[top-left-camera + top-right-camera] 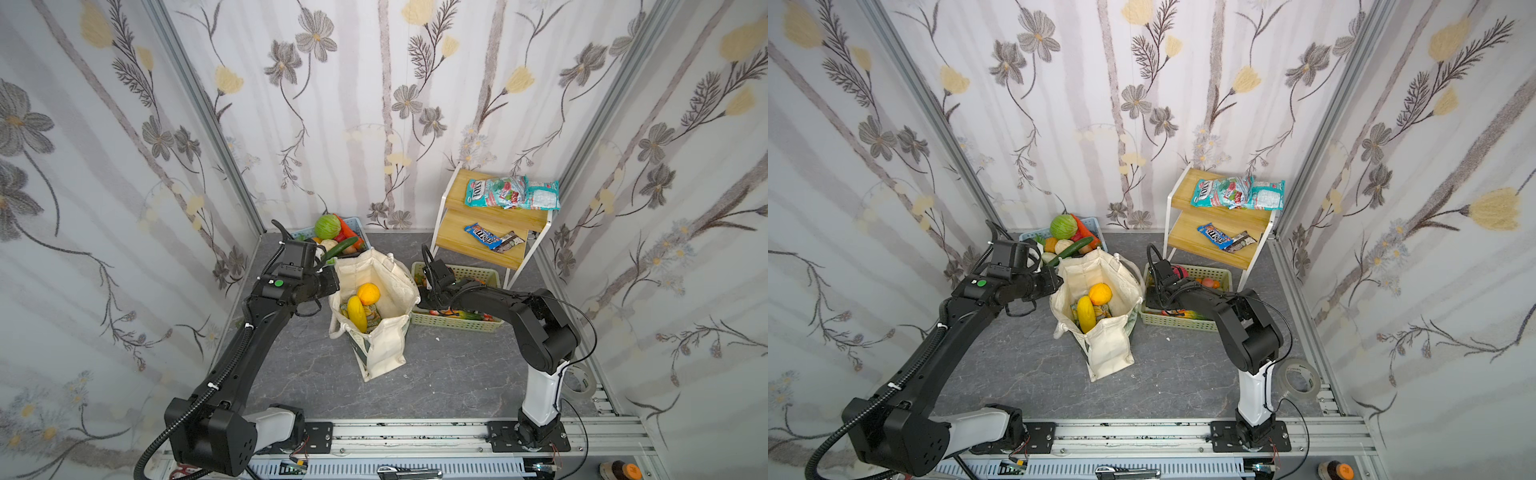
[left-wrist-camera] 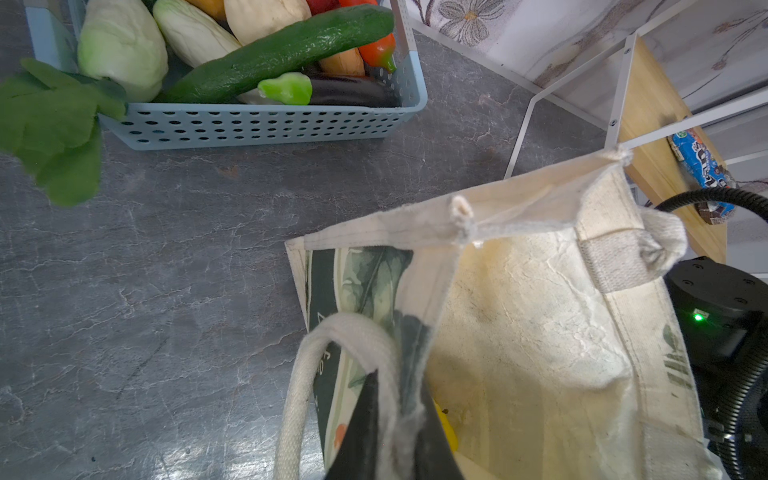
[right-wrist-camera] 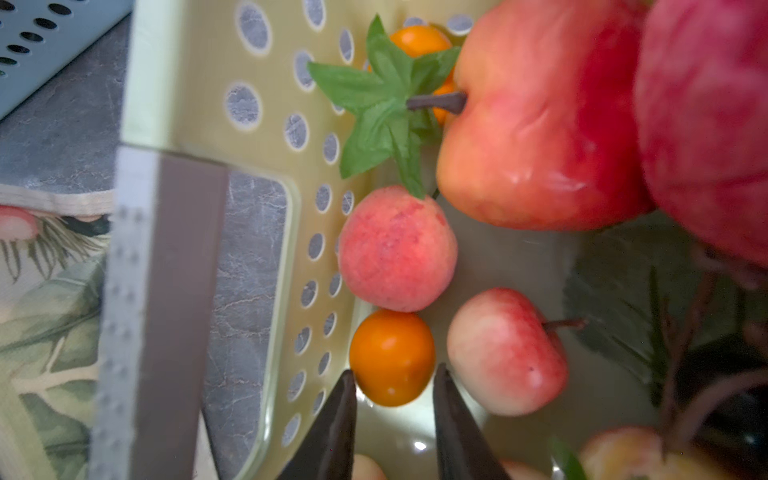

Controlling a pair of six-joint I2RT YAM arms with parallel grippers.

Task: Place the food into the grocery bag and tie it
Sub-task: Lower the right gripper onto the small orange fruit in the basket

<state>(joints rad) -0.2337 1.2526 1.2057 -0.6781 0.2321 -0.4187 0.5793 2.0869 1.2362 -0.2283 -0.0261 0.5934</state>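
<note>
The orange [image 1: 368, 293] and yellow fruit [image 1: 357, 314] are in the grocery bag [image 1: 390, 347] (still untied); left gripper [image 2: 397, 399] pinches its rim, right gripper [image 3: 397, 370] has jaws spread.

A blue basket [image 2: 266, 124] holds vegetables [image 2: 282, 54]. A pale green basket [image 1: 457, 326] holds fruit [image 3: 397, 249] beside a shelf [image 1: 490, 218] carrying teal packets [image 1: 511, 193].

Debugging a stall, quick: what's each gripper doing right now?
Left gripper: shut on the grocery bag.
Right gripper: open, tips flanking a small orange fruit.

fruit [image 1: 368, 293] in bag [image 1: 388, 349], basket [image 1: 457, 328] right of bag
</note>
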